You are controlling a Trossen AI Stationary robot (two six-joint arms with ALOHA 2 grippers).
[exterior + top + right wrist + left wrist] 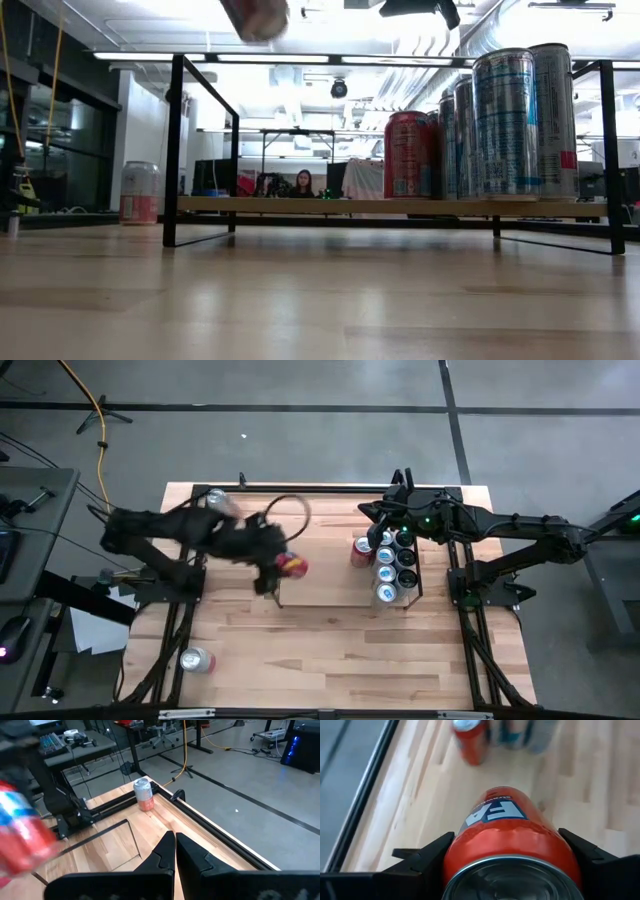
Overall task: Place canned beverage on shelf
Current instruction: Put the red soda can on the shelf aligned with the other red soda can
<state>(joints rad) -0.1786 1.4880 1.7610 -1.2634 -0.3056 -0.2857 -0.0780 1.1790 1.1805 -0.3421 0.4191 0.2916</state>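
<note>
1. Over the middle of the desk [330,650], the left pincer [283,567] holds a red can [510,837] up in the air, its fingers [427,855] clamped on either side of the can's body.
2. Behind that pincer, toward the left arm's back corner of the desk, a pale can with a pink band [219,501] stands alone near the rear rail.
3. Well off to its near side, close to the front left edge, another pale can [197,659] stands upright.
4. Below and ahead of the left pincer sits the shelf [200,204], a low black rod rack with a wooden board; the end of it nearest the pincer carries nothing.
5. Ahead of the held can, at the shelf's far end, a red can [361,551] stands upright just beside a tight group of silver-and-blue cans [386,572], with some dark-topped cans [406,558] next to them.
6. Above that group of cans hangs the right pincer [175,851], its fingers pressed together and gripping nothing.
7. Beyond the desk, seen low through the shelf, a person [303,183] sits at a workstation in the room.
</note>
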